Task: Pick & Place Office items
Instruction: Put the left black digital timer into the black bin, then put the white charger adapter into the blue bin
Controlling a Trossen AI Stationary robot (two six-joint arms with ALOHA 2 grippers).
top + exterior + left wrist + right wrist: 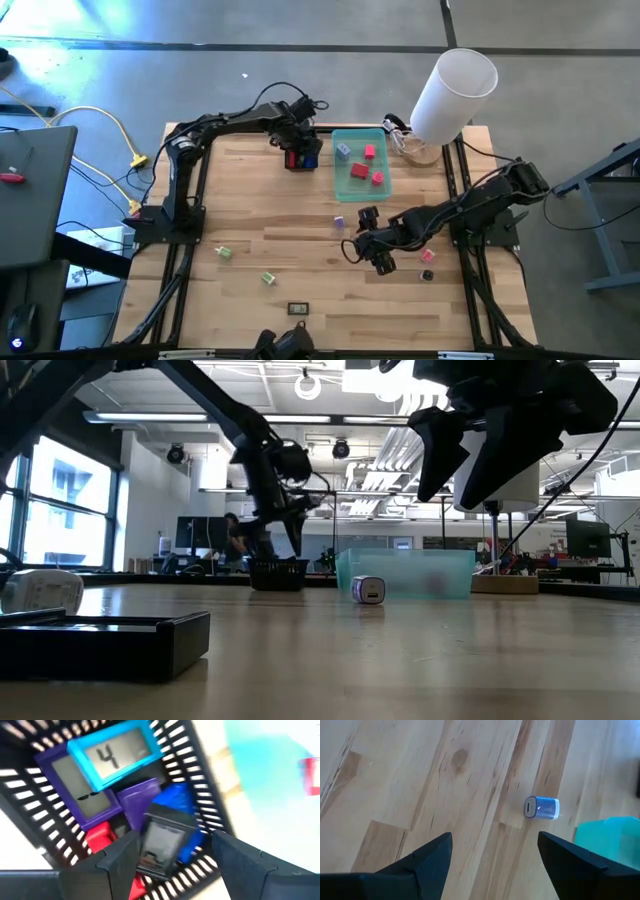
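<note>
My left gripper (pixel 300 148) hangs over a black slotted basket (pixel 303 158) at the table's far edge, fingers open. In the left wrist view a black-and-grey piece (pixel 162 842) sits blurred between the fingers (pixel 120 855), over a teal-framed piece (pixel 117 755), a purple-framed piece (pixel 75 795), a blue piece (pixel 175 802) and a red piece (pixel 100 837) in the basket. My right gripper (pixel 360 232) is open above the table's middle. A small purple piece (pixel 542 807) lies on the wood ahead of it, beside the teal tray (pixel 383 135).
The teal tray holds red and pink pieces (pixel 360 170). Two green pieces (pixel 223 252) lie at the near left, a pink piece (pixel 427 255) and a black piece (pixel 427 274) at the right. A small black-framed display (pixel 298 309) sits near the front edge. A white cylinder (pixel 455 90) stands at the far right.
</note>
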